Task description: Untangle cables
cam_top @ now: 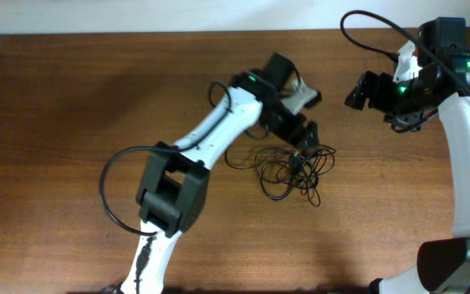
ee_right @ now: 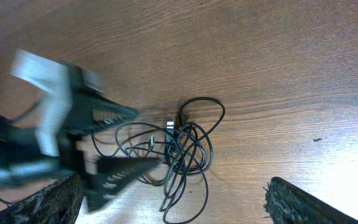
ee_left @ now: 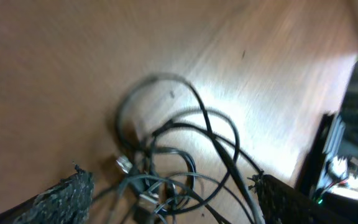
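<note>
The cables (cam_top: pixel 294 170) are thin black wires bunched in a loose knot at the table's middle. In the left wrist view the tangle (ee_left: pixel 179 155) lies between and just beyond my fingers, with a small metal plug (ee_left: pixel 124 163) showing. My left gripper (cam_top: pixel 302 132) is open, hovering right at the knot's upper edge. My right gripper (cam_top: pixel 359 91) is open and empty, held up at the right, apart from the cables. The right wrist view shows the knot (ee_right: pixel 182 149) below it, with the left gripper (ee_right: pixel 114 168) beside the knot.
The brown wooden table (cam_top: pixel 72 98) fills the view. The left arm (cam_top: pixel 194 155) stretches diagonally across the middle. The right arm's thick black cable (cam_top: pixel 374 33) loops at the top right. The table's far edge meets a white wall along the top.
</note>
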